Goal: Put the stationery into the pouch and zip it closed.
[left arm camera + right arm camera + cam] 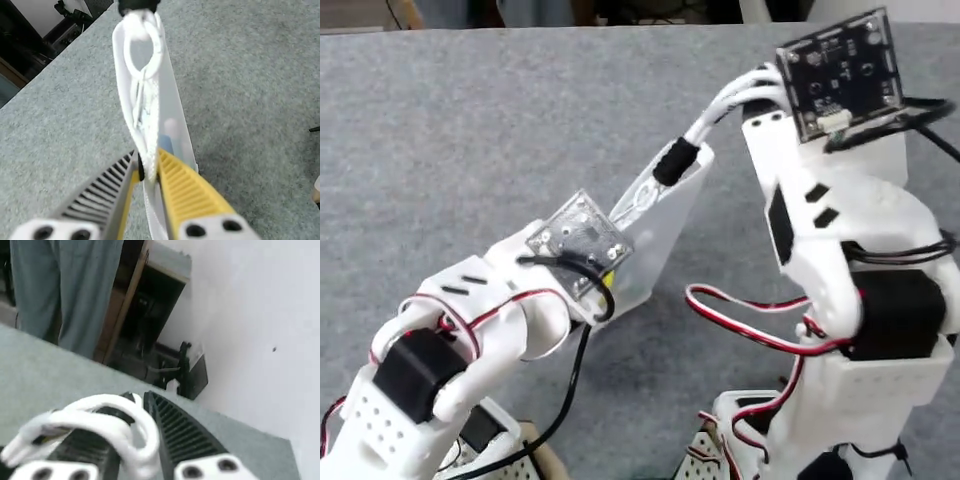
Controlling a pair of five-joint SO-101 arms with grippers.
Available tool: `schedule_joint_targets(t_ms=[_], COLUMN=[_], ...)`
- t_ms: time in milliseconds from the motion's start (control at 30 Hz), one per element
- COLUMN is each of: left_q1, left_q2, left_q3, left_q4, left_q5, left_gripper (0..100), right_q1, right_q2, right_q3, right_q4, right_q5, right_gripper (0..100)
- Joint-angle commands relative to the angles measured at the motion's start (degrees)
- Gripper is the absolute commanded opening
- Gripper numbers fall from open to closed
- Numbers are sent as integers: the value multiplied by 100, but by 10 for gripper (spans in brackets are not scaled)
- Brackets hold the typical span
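Now pinching the lower-left end of the pouch (660, 230) with the left hand (142, 172) at mid-frame, clamping its white loop (159, 45) with the right hand (675, 160) just above, over the grey desk (470, 130).

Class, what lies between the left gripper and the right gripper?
The pouch, clamped by the left gripper, then its white cord running up to the right gripper. The high view shows the whole stretch.
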Motion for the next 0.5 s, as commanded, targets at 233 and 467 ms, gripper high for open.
schedule_joint_targets(t_ms=[233,467], left_q1=[-127,-136], left_q2=[-598,-818], left_q3=[259,277], left_q4=[211,220], left_q5=[35,62], left_gripper=[27,27], right_q1=[1046,1899], right_q2=[84,295], right_q3=[136,927], right_q4=[-809,-1178], right_q5=[35,35], right_gripper=[12,12])
